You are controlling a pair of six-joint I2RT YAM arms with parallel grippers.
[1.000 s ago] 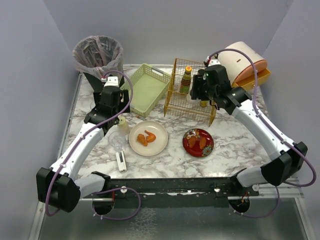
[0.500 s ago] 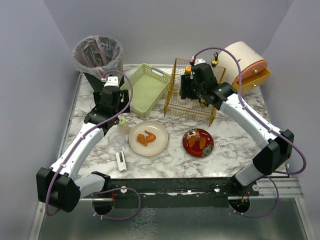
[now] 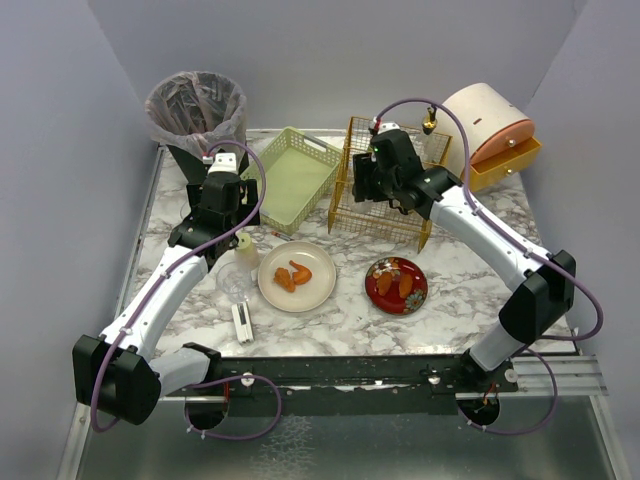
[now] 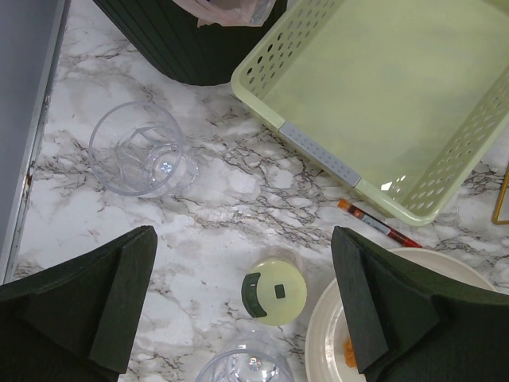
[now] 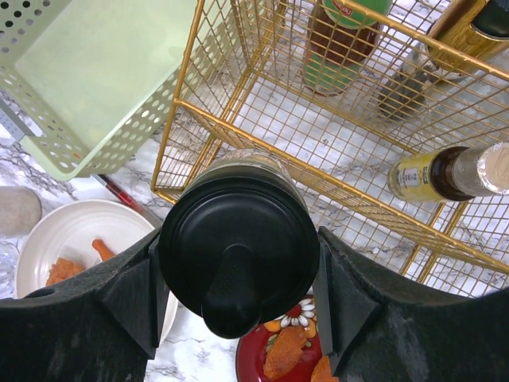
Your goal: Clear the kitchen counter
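Note:
The marble kitchen counter [image 3: 470, 290] holds a white plate of food [image 3: 297, 276], a red plate of food [image 3: 396, 285], a clear cup [image 3: 234, 281], a small pale-lidded bottle [image 3: 244, 247] and a white object [image 3: 242, 322]. My left gripper [image 4: 246, 310] is open above the small bottle [image 4: 274, 293], not touching it. My right gripper [image 5: 238, 270] is shut on a black-capped bottle [image 5: 238, 247] and holds it over the front-left part of the gold wire rack [image 5: 318, 135]. In the top view the right gripper [image 3: 380, 190] is over the rack [image 3: 400, 215].
A pale green tray [image 3: 293, 178] lies between a lined trash bin [image 3: 196, 110] and the rack. The rack holds a green-labelled sauce bottle [image 5: 342, 40] and a yellow-labelled bottle [image 5: 445, 173]. A bread box [image 3: 490, 130] stands back right. A red pen [image 4: 378, 224] lies by the tray, and a second clear cup [image 4: 143, 150] stands near the bin.
My right arm has carried the black-capped bottle leftward, from the rack's right side to its front-left part. The left arm has not moved.

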